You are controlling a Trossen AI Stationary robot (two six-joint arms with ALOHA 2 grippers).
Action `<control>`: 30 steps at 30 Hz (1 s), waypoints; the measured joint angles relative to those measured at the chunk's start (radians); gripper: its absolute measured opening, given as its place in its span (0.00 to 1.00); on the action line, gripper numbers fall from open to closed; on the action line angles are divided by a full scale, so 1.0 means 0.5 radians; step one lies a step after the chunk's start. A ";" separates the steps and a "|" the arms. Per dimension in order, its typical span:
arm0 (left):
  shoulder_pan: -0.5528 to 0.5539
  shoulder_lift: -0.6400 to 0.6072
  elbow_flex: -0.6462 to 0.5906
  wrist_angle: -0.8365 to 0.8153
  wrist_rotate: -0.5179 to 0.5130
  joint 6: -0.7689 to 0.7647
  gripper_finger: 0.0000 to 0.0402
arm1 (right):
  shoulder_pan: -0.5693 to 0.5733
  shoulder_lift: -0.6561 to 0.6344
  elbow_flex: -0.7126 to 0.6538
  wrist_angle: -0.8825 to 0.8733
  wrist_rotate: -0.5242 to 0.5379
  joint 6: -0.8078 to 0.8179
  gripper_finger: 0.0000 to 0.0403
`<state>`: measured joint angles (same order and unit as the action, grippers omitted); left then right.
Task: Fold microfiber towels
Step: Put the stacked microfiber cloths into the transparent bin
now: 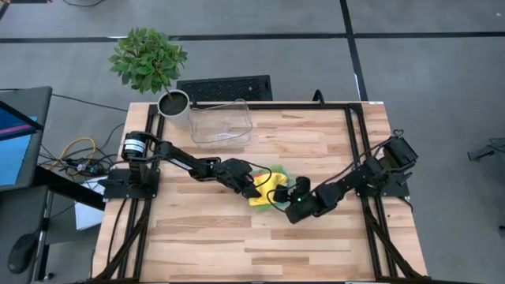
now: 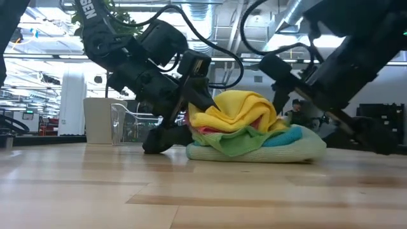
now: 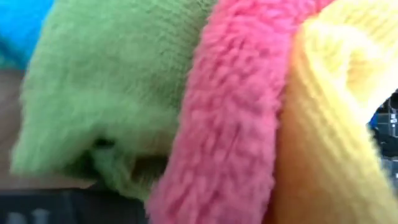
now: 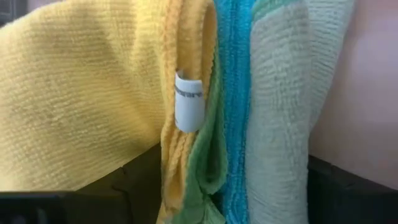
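Observation:
The microfiber towels lie in one crumpled pile point(image 1: 272, 185) at the table's middle. Yellow point(image 2: 241, 108) is on top, pink point(image 2: 205, 130) and bright green point(image 2: 235, 141) are under it, blue point(image 2: 289, 135) is at the right, and pale sage point(image 2: 267, 152) lies flat on the wood. My left gripper point(image 1: 254, 185) is open at the pile's left side. My right gripper point(image 1: 286, 197) is open at the pile's near right side. Its fingers point(image 4: 68, 202) stand wide on either side of the hanging edges of yellow, green, blue and sage. A white tag point(image 4: 188, 102) sits on the yellow edge. My left gripper meets the pile's left side point(image 2: 193, 126), slanting down from the table's left. Pink point(image 3: 230, 124) and bright green point(image 3: 112, 93) folds fill its wrist view and hide the fingers, so which layers lie between them I cannot tell. The pile rests on the table. My right gripper comes slanting down from the right; whether its fingers touch the towel edges point(image 4: 236, 124) between them I cannot tell.
A clear plastic bin point(image 1: 221, 122) stands at the far side of the table, left of middle. A potted plant point(image 1: 150, 59) in a grey pot point(image 1: 173, 102) stands at the far left corner. Bare wood point(image 1: 260, 244) stretches along the near half of the table.

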<state>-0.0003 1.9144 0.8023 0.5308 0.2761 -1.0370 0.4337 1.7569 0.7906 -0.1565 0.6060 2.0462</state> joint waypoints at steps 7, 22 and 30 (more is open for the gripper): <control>-0.013 0.000 0.003 -0.037 -0.114 0.075 0.32 | -0.103 0.002 -0.004 0.173 -0.056 -0.347 0.52; -0.051 -0.323 -0.011 -0.258 -0.220 0.074 0.12 | -0.254 -0.104 0.181 0.324 -0.159 -1.442 0.21; -0.029 -0.838 -0.006 -0.814 -0.640 0.169 0.12 | -0.577 -0.214 0.341 0.380 -0.311 -1.899 0.21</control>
<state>-0.0149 1.4955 0.7991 0.1240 -0.0437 -0.9524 0.1451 1.6501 0.9609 0.0334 0.4503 1.0966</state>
